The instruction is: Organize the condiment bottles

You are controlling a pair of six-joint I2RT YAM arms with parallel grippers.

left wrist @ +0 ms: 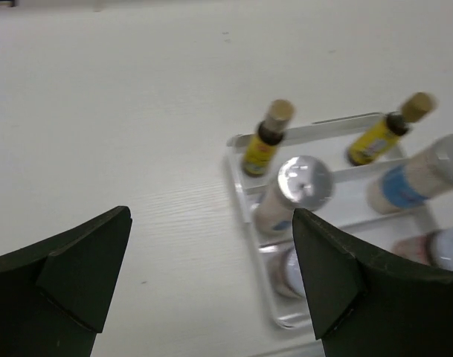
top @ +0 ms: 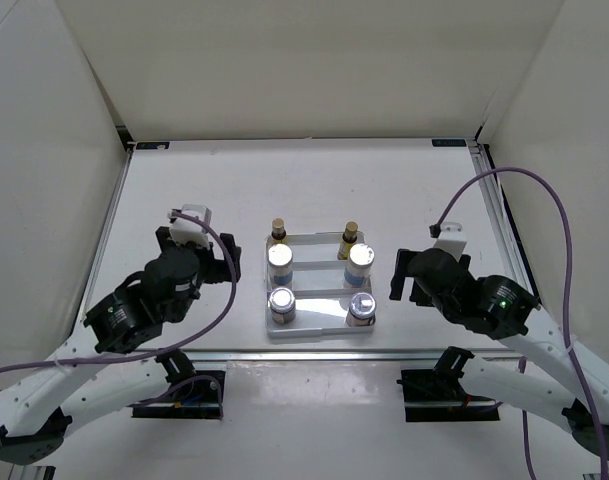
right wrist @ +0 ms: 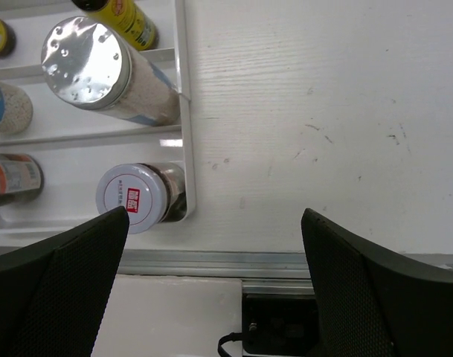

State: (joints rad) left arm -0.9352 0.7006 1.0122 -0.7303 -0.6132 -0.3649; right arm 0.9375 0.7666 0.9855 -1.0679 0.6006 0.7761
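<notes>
Six condiment bottles stand in a white stepped tray [top: 320, 300]. At the back are two slim amber bottles [top: 279, 230] [top: 350, 234]. Two white silver-lidded bottles [top: 280, 258] [top: 361, 256] fill the middle step, and two short jars [top: 283, 302] [top: 361, 304] the front. My left gripper [top: 199, 250] hangs open left of the tray, over bare table. In the left wrist view the gripper [left wrist: 211, 216] holds nothing and the left silver-lidded bottle [left wrist: 304, 182] is just ahead. My right gripper [right wrist: 215, 216] is open and empty, right of the tray near the front-right jar [right wrist: 133, 197].
A metal rail [right wrist: 211, 262] runs along the table's near edge, right below the tray [right wrist: 183, 89]. White walls close in the back and both sides. Bare white tabletop [top: 314, 185] lies behind the tray and on both sides of it.
</notes>
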